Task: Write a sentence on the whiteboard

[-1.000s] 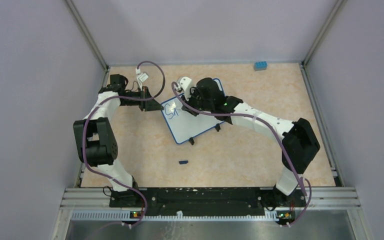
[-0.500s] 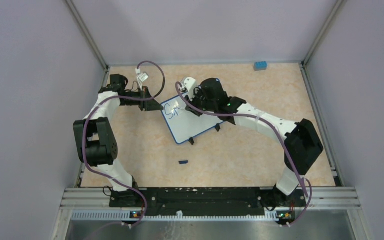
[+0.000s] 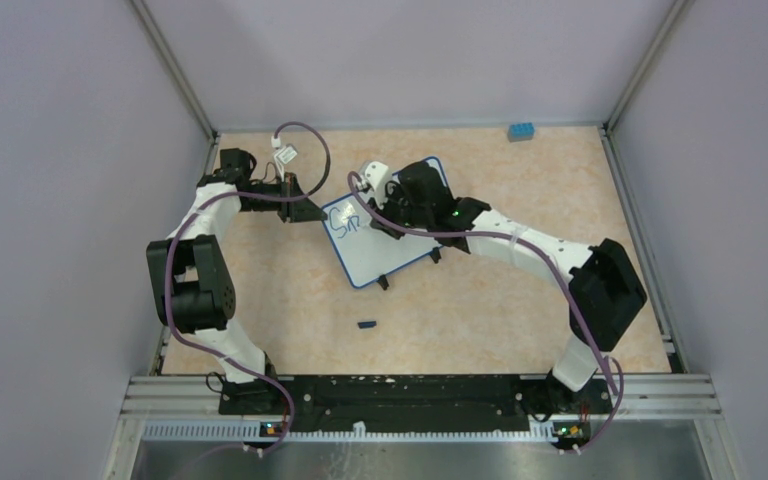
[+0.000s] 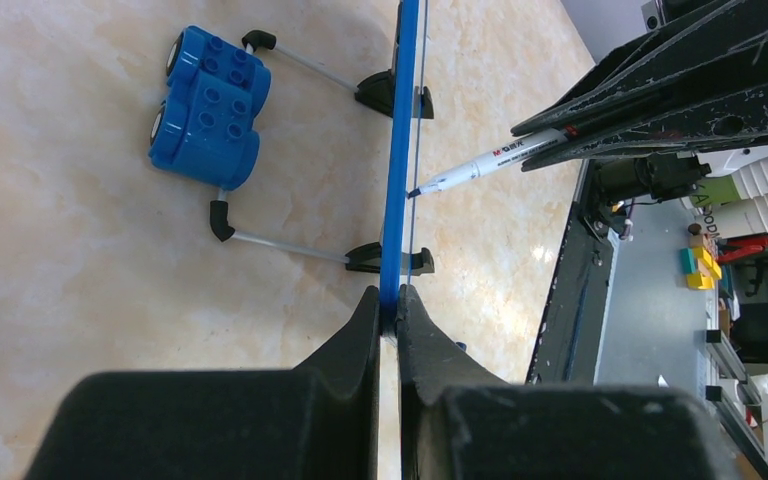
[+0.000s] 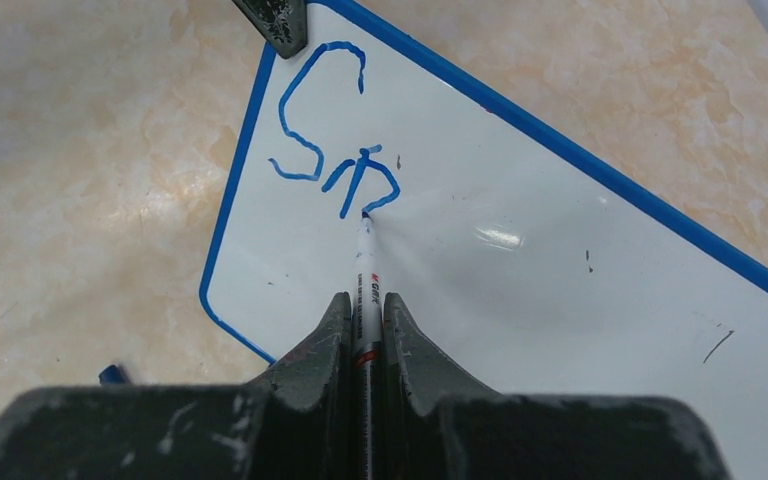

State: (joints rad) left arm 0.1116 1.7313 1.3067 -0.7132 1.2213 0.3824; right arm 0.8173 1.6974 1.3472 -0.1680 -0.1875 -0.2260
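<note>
Since a second ago the right arm's elbow has swung a little further toward the right side of the desk and its wrist has shifted slightly over the board. The left arm and the board sit where they were.

The sentence is only begun. A blue "S" and the first strokes of a second letter stand near the upper left corner of the whiteboard, and the rest of the white surface is bare apart from a few small dark specks. The tip of a white marker touches the board at the lower end of the newest stroke. The right tool is clamped narrowly on the marker's barrel, which runs straight out between its fingers.

In the overhead view the whiteboard lies at an angle in the middle of the desk, toward the far left, with its two black feet on the near edge. How steeply it stands I cannot judge. The left tool is pinched narrowly on the thin blue frame at the board's left corner, and its wrist camera sees the board edge-on.

Further out, a blue block rests by the far right edge of the desk. A small dark piece lies alone on the near side, well apart from the board.
</note>
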